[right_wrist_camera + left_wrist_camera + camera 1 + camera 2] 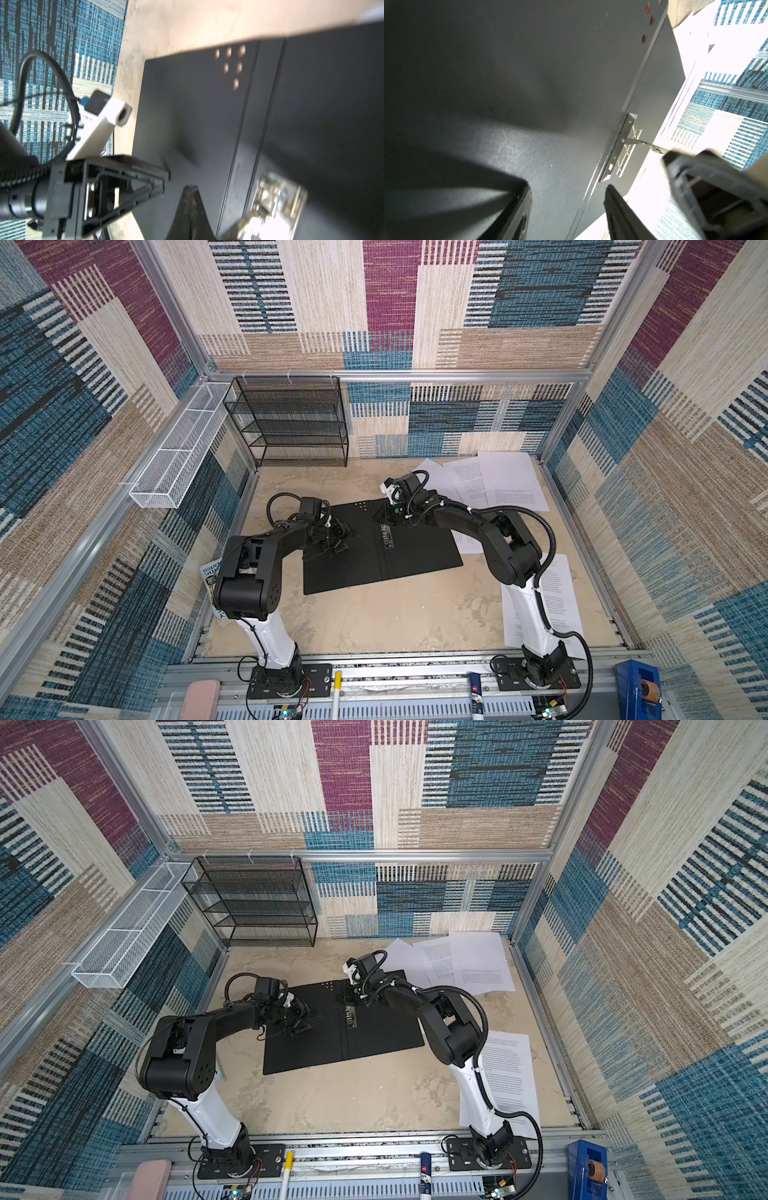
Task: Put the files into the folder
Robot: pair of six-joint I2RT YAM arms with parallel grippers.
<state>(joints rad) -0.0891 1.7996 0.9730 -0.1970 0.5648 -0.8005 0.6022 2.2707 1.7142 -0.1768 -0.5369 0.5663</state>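
At far left a colourful paperback book [210, 572] peeks from behind the left arm, no part of the job. Next, the left gripper [340, 537] hovers low over the left leaf of the flat A4 folder [374, 568], its jaws parted and empty. The folder lies open, black inside up, at the middle of the beige mottled worktop [374, 622]. It looks like stiff board that should stay put under a light press.

Along its spine the metal clip [388, 540] has its thin steel lever [643, 143] raised, the tip meeting the closed right gripper [383, 517]. Whether the lever is pinched or merely propped cannot be told.

To the right lie the files [511, 481], loose white printed A4 sheets, with 3 fanned at the far right corner. 1 more sheet [467, 545] is tucked partly under the folder's right edge, and a near sheet [559, 593] lies beneath the right arm. None is in the folder yet. Thin, light and limp, they will likely slide and buckle rather than lift, so an overlapping corner or free edge looks the best hold.
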